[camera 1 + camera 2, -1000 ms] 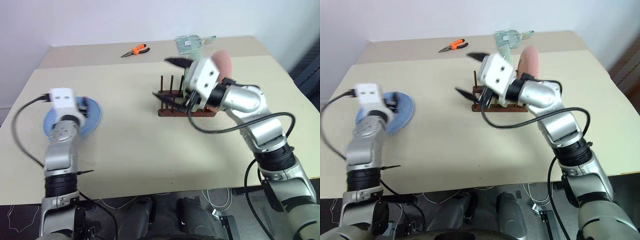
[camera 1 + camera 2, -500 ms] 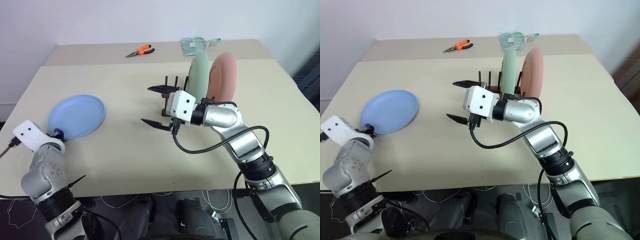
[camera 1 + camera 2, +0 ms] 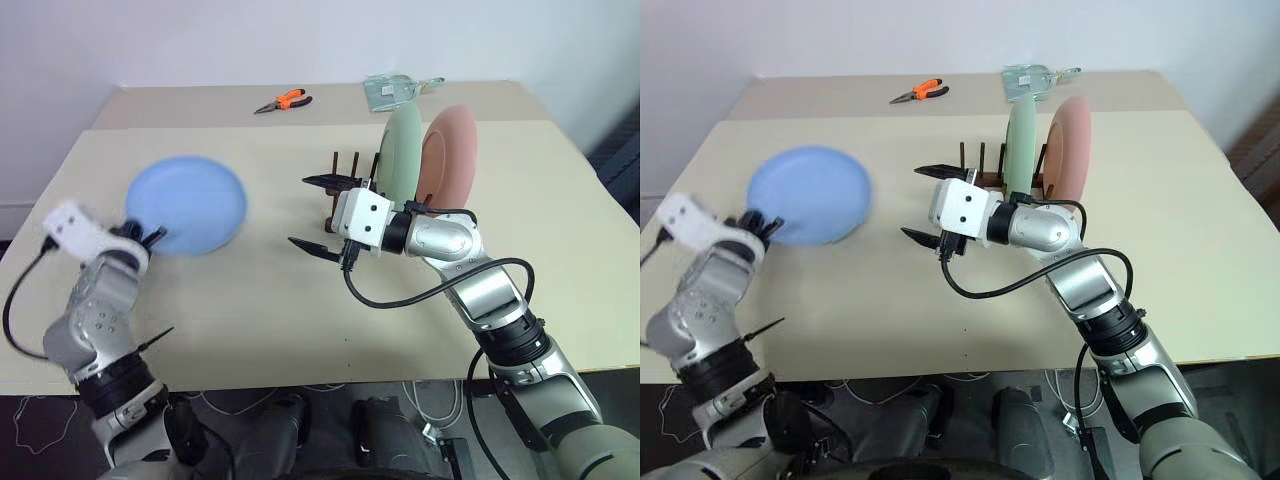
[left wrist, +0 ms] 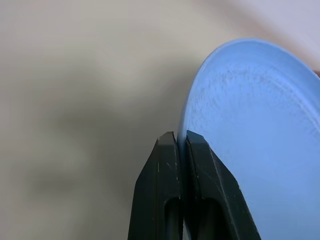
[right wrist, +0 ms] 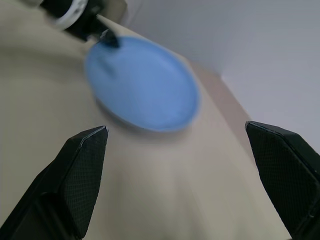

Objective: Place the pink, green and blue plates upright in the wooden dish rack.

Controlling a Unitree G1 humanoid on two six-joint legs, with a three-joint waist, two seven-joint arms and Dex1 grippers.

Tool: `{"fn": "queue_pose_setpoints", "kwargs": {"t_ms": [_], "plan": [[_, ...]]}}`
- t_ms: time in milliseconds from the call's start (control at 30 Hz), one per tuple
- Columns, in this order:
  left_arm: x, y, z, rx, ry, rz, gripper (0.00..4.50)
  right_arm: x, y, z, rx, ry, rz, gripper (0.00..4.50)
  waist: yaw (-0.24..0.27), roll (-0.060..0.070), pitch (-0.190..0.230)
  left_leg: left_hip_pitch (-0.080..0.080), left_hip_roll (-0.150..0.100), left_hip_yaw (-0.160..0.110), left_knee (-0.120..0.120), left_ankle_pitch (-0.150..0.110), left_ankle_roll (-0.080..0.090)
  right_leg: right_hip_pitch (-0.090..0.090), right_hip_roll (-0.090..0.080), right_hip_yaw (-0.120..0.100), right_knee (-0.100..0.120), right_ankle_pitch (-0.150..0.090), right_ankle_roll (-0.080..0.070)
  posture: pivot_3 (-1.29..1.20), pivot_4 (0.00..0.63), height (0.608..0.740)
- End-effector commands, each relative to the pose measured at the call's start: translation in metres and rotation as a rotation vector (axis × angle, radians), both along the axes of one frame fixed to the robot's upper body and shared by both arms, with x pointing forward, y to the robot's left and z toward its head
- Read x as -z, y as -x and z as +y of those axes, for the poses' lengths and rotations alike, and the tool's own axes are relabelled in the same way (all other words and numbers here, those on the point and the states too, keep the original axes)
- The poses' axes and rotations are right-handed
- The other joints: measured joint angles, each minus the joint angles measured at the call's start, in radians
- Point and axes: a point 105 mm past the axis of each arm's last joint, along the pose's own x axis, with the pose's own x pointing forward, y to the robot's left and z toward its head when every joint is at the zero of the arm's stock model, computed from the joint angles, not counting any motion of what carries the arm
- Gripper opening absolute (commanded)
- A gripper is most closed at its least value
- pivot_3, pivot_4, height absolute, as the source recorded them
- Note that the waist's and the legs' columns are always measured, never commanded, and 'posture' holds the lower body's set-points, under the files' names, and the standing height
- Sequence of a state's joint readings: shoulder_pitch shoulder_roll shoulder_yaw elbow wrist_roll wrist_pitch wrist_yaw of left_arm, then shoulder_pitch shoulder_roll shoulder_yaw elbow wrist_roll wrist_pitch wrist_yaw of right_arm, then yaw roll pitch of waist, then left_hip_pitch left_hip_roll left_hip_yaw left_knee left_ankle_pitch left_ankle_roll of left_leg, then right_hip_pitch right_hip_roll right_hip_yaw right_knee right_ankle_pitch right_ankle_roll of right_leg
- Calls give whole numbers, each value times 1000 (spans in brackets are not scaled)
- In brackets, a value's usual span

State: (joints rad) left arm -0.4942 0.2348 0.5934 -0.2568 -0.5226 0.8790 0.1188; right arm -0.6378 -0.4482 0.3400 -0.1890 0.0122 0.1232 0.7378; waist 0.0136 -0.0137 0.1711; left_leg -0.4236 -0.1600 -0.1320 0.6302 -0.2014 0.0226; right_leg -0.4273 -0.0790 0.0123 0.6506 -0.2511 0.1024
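Observation:
The blue plate (image 3: pixel 187 205) hangs tilted above the table's left side, and my left gripper (image 3: pixel 150 237) is shut on its near rim. In the left wrist view both fingers (image 4: pixel 167 165) pinch that rim of the blue plate (image 4: pixel 255 140). The green plate (image 3: pixel 400 150) and the pink plate (image 3: pixel 450 150) stand upright side by side in the wooden dish rack (image 3: pixel 335 168). Just left of the rack my right gripper (image 3: pixel 318 214) is held open with nothing in it, facing the blue plate (image 5: pixel 142 87).
Orange-handled pliers (image 3: pixel 283 101) and a clear packet (image 3: pixel 395 88) lie on the far table section behind the rack. The rack's free pegs are on its left side. Bare tabletop (image 3: pixel 260 300) lies between the two arms.
My left gripper has shut on the blue plate's rim and lifted it off the table, carrying it up and to the right. The right gripper has stayed open beside the rack.

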Motion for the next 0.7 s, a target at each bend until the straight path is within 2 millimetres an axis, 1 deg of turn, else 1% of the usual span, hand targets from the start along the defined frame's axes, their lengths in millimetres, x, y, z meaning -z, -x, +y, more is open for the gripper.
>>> {"fn": "queue_pose_setpoints", "kwargs": {"t_ms": [33, 67, 167, 267, 367, 400, 433, 467, 500, 533, 567, 600, 700], "plan": [[-65, -3, -41, 153, -171, -190, 44, -13, 2, 8, -18, 5, -106, 4500, -2, 0, 0, 0, 0, 0, 0, 0, 0, 0, 0, 0, 0, 0, 0, 0, 150, 727], [-75, -4, -52, 194, -209, -203, 44, -12, 0, 10, -12, 24, -129, 4500, -4, 0, 0, 0, 0, 0, -1, 0, -1, 0, 0, 0, 0, 0, 0, 0, 150, 727], [-90, -5, -74, 270, -312, -212, 44, -8, -11, 15, 26, 94, -221, 4500, -15, 0, 0, 1, 0, 1, -2, 1, -2, -1, 0, 1, 1, 0, 0, 0, 150, 727], [-98, -4, -87, 318, -325, -224, 44, -8, -27, 19, 77, 129, -297, 4500, -25, 0, 0, 1, 0, 1, -3, 2, -3, -1, 1, 1, 1, 0, 0, 0, 150, 727], [-100, -2, -97, 361, -347, -229, 44, -6, -38, 21, 108, 160, -335, 4500, -25, 0, 0, 1, 0, 1, -3, 3, -2, -1, 1, 2, 2, 0, -1, 0, 150, 727], [-100, -2, -98, 367, -348, -226, 10, -4, -39, 21, 110, 172, -345, 4247, -24, 0, 0, 1, 0, 1, -3, 3, -2, -1, 1, 2, 2, 0, -1, 0, 150, 727], [-98, -1, -99, 372, -350, -222, 0, -2, -41, 21, 112, 175, -344, 3888, -24, 0, 0, 1, 0, 1, -3, 3, -2, -1, 1, 2, 2, 0, -1, 0, 150, 727], [-96, 0, -99, 372, -347, -218, 0, -1, -41, 22, 115, 175, -342, 3694, -24, 0, 0, 1, 0, 1, -3, 3, -2, -1, 1, 2, 2, 0, -1, 0, 150, 727], [-95, 0, -99, 373, -344, -215, 0, 0, -42, 22, 116, 173, -341, 3231, -24, 0, 0, 1, 0, 1, -3, 3, -2, -1, 1, 2, 1, 0, -1, 0, 150, 727], [-94, 1, -99, 377, -335, -217, 0, 1, -42, 22, 117, 171, -338, 2632, -24, 0, 0, 1, 0, 1, -3, 3, -2, -1, 1, 2, 1, 0, -1, 0, 150, 727], [-94, 2, -100, 387, -316, -227, 0, 2, -42, 22, 116, 170, -338, 2203, -24, 0, 0, 1, 0, 1, -3, 3, -2, -1, 1, 2, 2, 0, -1, 0, 150, 727], [-95, 3, -101, 399, -299, -239, 0, 2, -41, 23, 115, 171, -339, 1613, -24, 0, 0, 1, 0, 1, -3, 3, -2, -1, 1, 2, 2, 0, -1, 0, 150, 727], [-94, 6, -101, 410, -269, -258, 974, 3, -40, 24, 113, 170, -344, 130, -25, 0, 0, 1, 0, 1, -3, 3, -3, -1, 1, 2, 2, 0, -1, 0, 150, 727]]}}
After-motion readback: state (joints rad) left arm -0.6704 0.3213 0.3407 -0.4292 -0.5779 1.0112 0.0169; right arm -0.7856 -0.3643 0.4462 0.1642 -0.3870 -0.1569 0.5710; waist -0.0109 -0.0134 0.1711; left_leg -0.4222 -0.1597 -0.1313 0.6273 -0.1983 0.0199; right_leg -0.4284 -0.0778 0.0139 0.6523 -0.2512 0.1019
